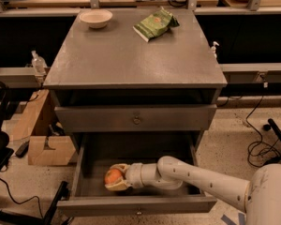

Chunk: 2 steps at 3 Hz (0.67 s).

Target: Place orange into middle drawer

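The orange [113,175] is round and bright, low inside the open drawer [136,204], the grey cabinet's lowest drawer, toward its front left. My gripper [113,178] reaches in from the right on a white arm and its cream fingers [116,187] are closed around the orange. The orange sits at or just above the drawer floor; I cannot tell if it touches. The drawer is pulled fully out.
A closed knobbed drawer front [136,119] sits above the open drawer. On the cabinet top are a white bowl [95,18] and a green snack bag [155,23]. A cardboard box [50,150] stands on the floor left; cables lie at right.
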### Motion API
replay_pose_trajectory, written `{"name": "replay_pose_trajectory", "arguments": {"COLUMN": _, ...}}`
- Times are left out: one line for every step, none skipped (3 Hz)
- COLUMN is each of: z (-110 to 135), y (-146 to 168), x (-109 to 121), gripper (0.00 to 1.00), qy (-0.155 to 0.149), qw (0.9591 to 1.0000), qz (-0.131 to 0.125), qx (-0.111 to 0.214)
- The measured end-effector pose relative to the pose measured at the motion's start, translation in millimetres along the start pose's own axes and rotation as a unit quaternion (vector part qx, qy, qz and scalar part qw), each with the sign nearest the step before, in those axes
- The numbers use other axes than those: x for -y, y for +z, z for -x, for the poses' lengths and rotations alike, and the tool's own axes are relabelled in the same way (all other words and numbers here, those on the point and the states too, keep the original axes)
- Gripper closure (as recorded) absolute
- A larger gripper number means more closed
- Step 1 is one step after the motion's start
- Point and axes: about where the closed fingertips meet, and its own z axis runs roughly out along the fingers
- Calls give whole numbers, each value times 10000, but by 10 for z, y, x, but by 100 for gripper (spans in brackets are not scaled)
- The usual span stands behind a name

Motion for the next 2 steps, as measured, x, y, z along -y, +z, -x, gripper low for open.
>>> {"name": "replay_pose_trajectory", "arguments": {"z": 25, "y": 15, "x": -18, "gripper": 77, "qy": -19, "qw": 10000, "qz": 29, "qx": 28}}
{"name": "replay_pose_trajectory", "arguments": {"z": 30, "y": 38, "x": -36, "gripper": 46, "qy": -17, "qw": 10000, "qz": 52, "qx": 33}}
